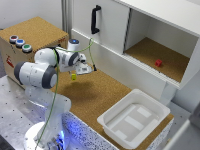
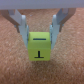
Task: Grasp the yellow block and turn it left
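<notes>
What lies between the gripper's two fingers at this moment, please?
The yellow block sits between the fingers of the gripper, as the wrist view shows; whether they touch its sides is unclear. Nothing else lies there.

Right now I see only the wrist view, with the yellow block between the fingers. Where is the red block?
Observer: The red block lies in the open cabinet compartment at the exterior view's right, well apart from the end effector.
Operator: Anything else on the cork counter?
Observer: A white tray sits at the counter's near edge, toward the exterior view's right of the yellow block.
Operator: And behind the arm?
Observer: A closed cabinet door with a black handle.
</notes>
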`<state>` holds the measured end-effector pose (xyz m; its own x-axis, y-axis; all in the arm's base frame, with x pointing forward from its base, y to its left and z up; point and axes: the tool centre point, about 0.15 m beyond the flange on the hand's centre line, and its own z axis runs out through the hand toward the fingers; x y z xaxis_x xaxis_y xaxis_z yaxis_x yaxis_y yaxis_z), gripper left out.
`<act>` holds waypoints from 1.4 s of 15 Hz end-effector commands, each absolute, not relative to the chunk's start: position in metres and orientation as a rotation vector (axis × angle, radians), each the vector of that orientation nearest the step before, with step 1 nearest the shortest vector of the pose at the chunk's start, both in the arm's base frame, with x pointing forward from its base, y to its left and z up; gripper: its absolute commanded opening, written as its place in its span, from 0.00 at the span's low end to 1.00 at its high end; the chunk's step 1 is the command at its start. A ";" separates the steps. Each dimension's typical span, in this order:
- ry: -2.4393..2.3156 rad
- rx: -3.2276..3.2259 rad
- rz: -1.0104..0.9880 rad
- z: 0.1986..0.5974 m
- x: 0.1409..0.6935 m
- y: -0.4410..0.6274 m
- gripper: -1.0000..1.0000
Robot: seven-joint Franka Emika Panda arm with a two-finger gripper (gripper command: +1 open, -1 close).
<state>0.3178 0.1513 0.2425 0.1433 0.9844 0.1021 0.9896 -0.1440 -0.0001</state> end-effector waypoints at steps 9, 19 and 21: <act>-2.233 -2.002 -0.067 0.260 0.320 0.146 1.00; -1.976 -2.213 -0.128 0.275 0.315 0.149 1.00; -1.740 -2.356 -0.152 0.280 0.315 0.155 1.00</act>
<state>0.3118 0.1464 0.2732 0.0267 0.9912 0.1297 0.9984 -0.0201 -0.0523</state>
